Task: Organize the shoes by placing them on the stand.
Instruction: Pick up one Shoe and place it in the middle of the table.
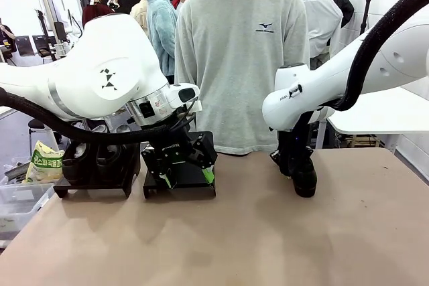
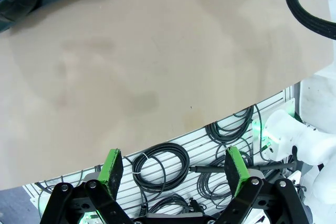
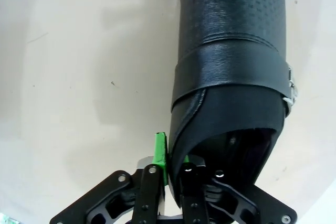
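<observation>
A black shoe (image 1: 305, 180) stands on the tan table at the right, in front of the person. My right gripper (image 1: 293, 164) comes down onto it from above. In the right wrist view the right gripper (image 3: 176, 161) is shut on the rim of the shoe (image 3: 231, 51), one finger inside the opening and a green pad (image 3: 160, 153) outside. The black stand (image 1: 94, 185) sits at the left, with dark shoes (image 1: 86, 157) on it. My left gripper (image 1: 188, 176) hangs open over another black stand section (image 1: 194, 189). The left gripper (image 2: 173, 169) holds nothing between its green pads (image 2: 112, 165).
The person (image 1: 231, 51) stands at the far side in a grey sweater. A clear bin (image 1: 20, 202) with a yellow-green bag (image 1: 43, 162) lies off the table's left edge. Coiled black cables (image 2: 160, 166) lie below the table's near edge. A black hose (image 2: 310, 3) crosses the corner.
</observation>
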Motion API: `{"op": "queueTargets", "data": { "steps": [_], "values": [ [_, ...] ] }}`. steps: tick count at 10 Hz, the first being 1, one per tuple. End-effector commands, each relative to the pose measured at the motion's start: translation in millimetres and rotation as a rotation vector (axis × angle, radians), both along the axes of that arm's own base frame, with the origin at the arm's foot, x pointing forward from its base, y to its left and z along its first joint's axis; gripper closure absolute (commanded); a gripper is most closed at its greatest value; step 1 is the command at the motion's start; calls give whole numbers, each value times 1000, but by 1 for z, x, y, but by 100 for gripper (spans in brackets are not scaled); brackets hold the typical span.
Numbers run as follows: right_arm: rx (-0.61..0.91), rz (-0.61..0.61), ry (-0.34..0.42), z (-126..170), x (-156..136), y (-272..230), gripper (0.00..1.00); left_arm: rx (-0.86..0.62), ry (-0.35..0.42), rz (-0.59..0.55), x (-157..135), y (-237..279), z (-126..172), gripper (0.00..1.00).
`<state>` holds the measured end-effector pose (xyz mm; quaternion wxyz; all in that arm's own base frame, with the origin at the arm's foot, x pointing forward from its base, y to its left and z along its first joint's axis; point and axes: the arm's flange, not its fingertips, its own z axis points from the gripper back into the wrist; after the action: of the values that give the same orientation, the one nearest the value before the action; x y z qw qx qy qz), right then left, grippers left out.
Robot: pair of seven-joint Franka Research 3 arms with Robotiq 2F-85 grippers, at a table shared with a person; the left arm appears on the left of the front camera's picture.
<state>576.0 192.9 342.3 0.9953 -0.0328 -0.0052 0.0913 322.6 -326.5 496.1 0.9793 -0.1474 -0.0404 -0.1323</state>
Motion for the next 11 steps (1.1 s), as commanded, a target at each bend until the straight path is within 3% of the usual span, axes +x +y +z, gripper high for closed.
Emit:
{"op": "queueTargets", "data": {
  "steps": [1,3,4,6,7,11],
  "values": [
    [-20,-34,12,1,5,5,100,-6,13,-4,0,1,2,0],
    [32,-111,78,10,3,2,100,-6,13,-4,0,1,2,0],
    [79,-136,79,31,-13,6,100,-6,13,-4,0,1,2,0],
    [106,-109,79,72,-56,23,100,-6,13,-4,0,1,2,0],
    [90,-79,116,84,-79,31,100,-6,13,-4,0,1,2,0],
    [61,-1,258,86,-165,59,100,-6,13,-4,0,1,2,0]
  ]
}}
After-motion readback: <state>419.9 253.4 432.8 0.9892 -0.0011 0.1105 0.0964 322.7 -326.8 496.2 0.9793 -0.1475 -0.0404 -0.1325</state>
